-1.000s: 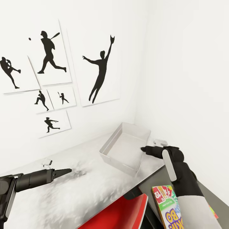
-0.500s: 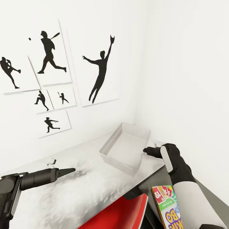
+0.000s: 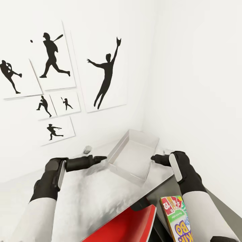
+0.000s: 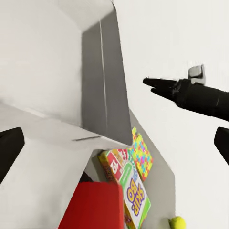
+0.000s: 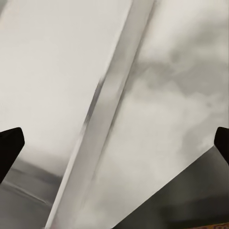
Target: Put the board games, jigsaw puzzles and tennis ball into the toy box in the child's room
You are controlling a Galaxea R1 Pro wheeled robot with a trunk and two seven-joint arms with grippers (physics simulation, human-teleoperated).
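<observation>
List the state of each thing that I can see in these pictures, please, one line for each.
toy box: empty, upright on the table.
SKIP-BO box: lying flat on the lower dark section, not yet packed.
jigsaw puzzle: flat beside the SKIP-BO box.
tennis ball: resting on the lower section.
left gripper: at the toy box's left wall.
right gripper: at its right wall.
</observation>
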